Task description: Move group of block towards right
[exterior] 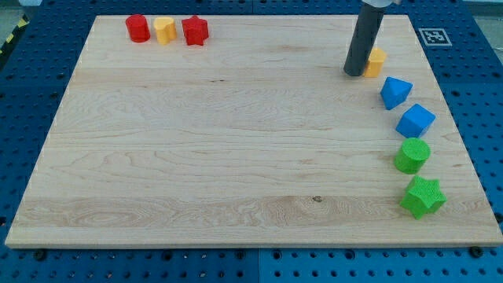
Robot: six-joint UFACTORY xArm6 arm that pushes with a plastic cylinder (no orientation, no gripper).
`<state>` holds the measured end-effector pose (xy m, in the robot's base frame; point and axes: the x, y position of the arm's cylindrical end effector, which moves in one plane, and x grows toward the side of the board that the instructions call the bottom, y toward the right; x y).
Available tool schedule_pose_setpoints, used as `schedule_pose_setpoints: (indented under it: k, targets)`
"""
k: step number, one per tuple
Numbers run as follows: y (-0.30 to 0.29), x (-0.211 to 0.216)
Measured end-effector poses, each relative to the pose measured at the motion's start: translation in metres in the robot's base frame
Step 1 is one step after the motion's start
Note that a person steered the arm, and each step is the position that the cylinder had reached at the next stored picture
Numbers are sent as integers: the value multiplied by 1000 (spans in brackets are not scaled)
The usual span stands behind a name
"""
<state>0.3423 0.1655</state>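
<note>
Three blocks sit in a row at the board's top left: a red cylinder, a yellow block and a red star. My tip is far from them, at the view's upper right, touching the left side of another yellow block, which the rod partly hides. Below that, down the right edge, lie a blue block, a blue cube, a green cylinder and a green star.
The wooden board lies on a blue perforated table. A black-and-white marker is fixed beyond the board's top right corner. The right-hand blocks lie close to the board's right edge.
</note>
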Motion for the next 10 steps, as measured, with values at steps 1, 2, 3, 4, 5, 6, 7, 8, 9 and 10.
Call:
schedule_pose_setpoints:
  k: [1, 2, 3, 4, 5, 6, 7, 8, 9, 10]
  targets:
    - [-30, 0]
    - [-112, 0]
    - [-213, -2]
    - [-318, -16]
    - [-412, -54]
    - [-452, -90]
    - [-453, -104]
    - [-438, -108]
    - [-416, -108]
    - [-392, -108]
